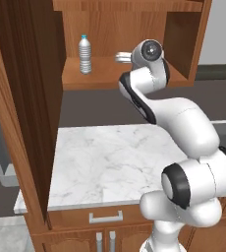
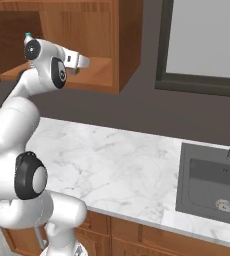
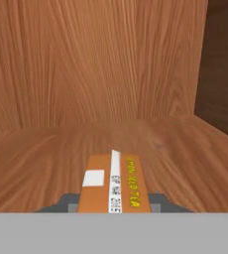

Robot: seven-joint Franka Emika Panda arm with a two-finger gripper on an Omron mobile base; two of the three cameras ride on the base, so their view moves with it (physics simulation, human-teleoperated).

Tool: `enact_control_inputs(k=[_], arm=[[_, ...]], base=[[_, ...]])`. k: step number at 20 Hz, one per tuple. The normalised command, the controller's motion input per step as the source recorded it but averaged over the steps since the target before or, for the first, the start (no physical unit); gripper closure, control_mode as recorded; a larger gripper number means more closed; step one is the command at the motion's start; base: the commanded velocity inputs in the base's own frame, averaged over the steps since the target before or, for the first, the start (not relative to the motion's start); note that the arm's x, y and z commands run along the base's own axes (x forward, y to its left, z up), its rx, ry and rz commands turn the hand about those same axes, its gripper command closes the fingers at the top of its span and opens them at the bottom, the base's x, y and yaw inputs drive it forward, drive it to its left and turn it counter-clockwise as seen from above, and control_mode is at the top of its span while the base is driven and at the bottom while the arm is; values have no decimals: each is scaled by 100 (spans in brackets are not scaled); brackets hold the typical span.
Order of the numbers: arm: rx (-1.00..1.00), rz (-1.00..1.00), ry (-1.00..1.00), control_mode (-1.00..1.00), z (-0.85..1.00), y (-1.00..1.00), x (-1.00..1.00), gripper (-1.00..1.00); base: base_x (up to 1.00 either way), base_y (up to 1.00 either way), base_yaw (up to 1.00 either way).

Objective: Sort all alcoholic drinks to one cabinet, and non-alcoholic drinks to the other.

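Gripper [image 3: 113, 206] inside wide brown wooden wall cabinet [image 1: 129, 69], clamped on orange labelled carton [image 3: 113, 183], long axis pointing at back wall; clear blue-capped plastic water bottle [image 1: 85, 55] upright toward shelf's left edge.

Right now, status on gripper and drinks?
Gripper inside the cabinet, orange carton between its fingertips, grip unclear. Water bottle upright on the same shelf, apart from the hand.
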Motion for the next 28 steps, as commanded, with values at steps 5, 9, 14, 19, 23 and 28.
enact_control_inputs(k=[5,9,14,19,23,28], arm=[[0,0,0,-100,-16,4,38,100],[0,0,0,-100,-26,10,39,-100],[0,0,0,-100,-13,2,19,-100],[0,0,0,-100,-3,0,0,-100],[0,0,0,-100,0,0,-20,-100],[0,0,0,-100,2,0,-31,-100]], base=[[0,0,0],[0,0,0],[0,0,0],[0,0,0],[0,0,0],[0,0,0]])
